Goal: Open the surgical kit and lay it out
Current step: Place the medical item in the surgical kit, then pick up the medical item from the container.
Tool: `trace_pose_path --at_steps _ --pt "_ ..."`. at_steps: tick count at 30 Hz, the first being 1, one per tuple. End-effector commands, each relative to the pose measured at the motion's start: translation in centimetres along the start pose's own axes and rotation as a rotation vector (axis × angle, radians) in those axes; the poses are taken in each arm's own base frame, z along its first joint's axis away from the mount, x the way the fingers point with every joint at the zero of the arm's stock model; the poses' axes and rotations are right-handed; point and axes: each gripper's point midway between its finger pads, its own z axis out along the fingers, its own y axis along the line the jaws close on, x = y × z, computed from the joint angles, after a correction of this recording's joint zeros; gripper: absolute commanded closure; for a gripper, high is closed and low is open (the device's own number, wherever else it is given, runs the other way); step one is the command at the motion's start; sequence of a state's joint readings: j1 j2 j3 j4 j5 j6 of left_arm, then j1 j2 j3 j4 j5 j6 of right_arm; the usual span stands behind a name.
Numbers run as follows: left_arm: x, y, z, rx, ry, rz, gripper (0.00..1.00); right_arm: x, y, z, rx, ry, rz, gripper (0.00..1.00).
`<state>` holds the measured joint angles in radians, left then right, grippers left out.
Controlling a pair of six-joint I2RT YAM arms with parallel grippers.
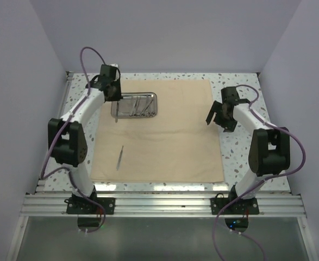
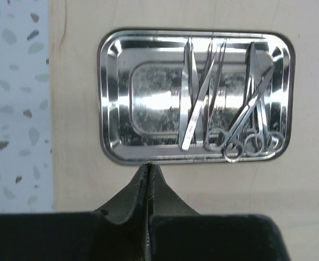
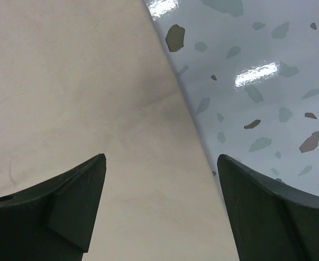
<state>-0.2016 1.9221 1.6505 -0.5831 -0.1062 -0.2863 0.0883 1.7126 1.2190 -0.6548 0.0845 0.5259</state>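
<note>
Counter: white, glossy, flecked with grey and brown chips. One item lies directly on it, a beige cloth wrap, spread flat and covering most of the surface. Bare counter shows as strips along the cloth's left, right, far and near edges. The cloth's right edge lies flat on the counter, slightly wavy.
</note>
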Motion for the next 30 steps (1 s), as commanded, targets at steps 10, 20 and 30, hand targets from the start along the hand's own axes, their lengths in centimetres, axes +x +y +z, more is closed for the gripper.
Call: trace_pose_path --at_steps 10,20,30 --pt "14.9 0.9 -4.7 0.068 0.107 -0.064 1.00 0.7 1.0 -2.1 -0.078 -0.038 0.007 0.13" --pt "16.9 0.4 -5.3 0.054 0.145 -0.066 0.78 1.3 0.7 -2.4 -0.071 -0.049 -0.008 0.13" --pt "8.3 -1.3 -2.9 0.031 0.043 -0.013 0.51 0.5 0.2 -2.8 -0.040 -0.076 -0.021 0.12"
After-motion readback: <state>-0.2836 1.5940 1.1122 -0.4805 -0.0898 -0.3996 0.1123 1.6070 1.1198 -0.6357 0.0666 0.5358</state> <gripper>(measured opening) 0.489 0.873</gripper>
